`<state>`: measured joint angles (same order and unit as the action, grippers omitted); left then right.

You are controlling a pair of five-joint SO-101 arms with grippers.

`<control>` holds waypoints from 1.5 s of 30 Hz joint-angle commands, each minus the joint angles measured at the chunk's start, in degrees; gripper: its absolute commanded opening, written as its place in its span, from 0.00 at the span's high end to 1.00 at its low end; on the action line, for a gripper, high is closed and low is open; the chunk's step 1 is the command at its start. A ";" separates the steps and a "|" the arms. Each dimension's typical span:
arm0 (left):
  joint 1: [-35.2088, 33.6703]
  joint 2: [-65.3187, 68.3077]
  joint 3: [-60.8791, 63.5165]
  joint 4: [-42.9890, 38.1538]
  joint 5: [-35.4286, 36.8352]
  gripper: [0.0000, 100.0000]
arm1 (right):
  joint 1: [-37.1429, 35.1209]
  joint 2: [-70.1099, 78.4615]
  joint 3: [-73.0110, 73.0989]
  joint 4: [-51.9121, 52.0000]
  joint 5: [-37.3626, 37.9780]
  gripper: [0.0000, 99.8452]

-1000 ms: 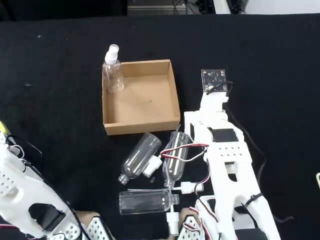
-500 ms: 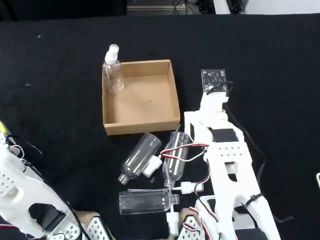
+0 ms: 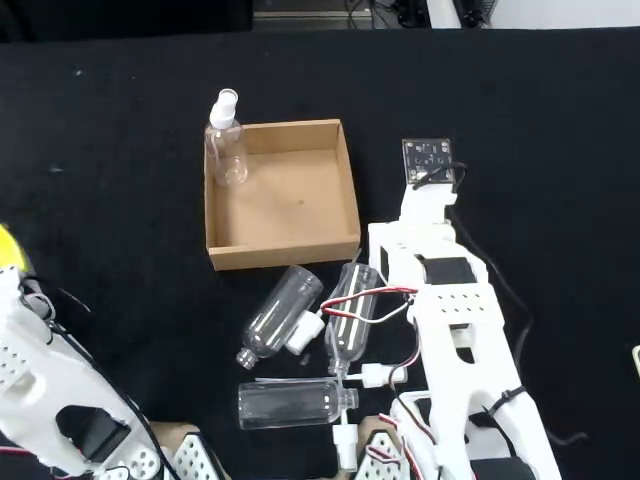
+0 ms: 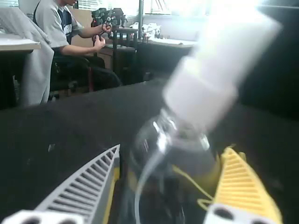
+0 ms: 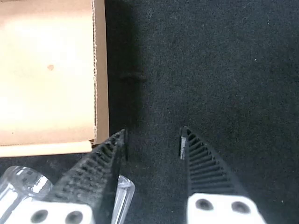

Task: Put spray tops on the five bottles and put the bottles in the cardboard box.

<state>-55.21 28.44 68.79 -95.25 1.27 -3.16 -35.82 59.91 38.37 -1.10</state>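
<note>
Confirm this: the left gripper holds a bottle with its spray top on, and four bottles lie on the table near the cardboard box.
Wrong count: three bottles lie near the cardboard box, not four, as the high view shows. The left gripper does hold a topped bottle.

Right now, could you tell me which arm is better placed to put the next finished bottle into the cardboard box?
Left, most likely. The left gripper holds a bottle with its spray top on between its jaws; the right gripper hangs beside the cardboard box, jaws open and empty.
</note>
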 commanded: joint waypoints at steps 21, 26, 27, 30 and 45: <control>0.13 -8.44 0.22 3.08 -0.88 0.70 | -0.35 -1.10 -0.13 -1.41 0.62 0.84; 0.04 -20.13 1.36 20.92 -0.53 0.69 | -0.35 -1.10 -0.13 -1.41 0.62 0.84; 0.04 -21.89 1.10 24.88 -0.53 0.69 | -0.35 -1.10 -0.13 -1.41 0.62 0.84; 0.31 -26.20 1.10 33.14 -0.53 0.69 | -0.35 -1.10 -0.13 -1.41 0.62 0.84; 0.40 -27.43 1.01 34.46 -1.32 0.69 | -0.35 -1.10 -0.13 -1.41 0.62 0.84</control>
<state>-55.21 3.74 70.29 -60.70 0.92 -3.16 -35.82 59.91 38.37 -1.10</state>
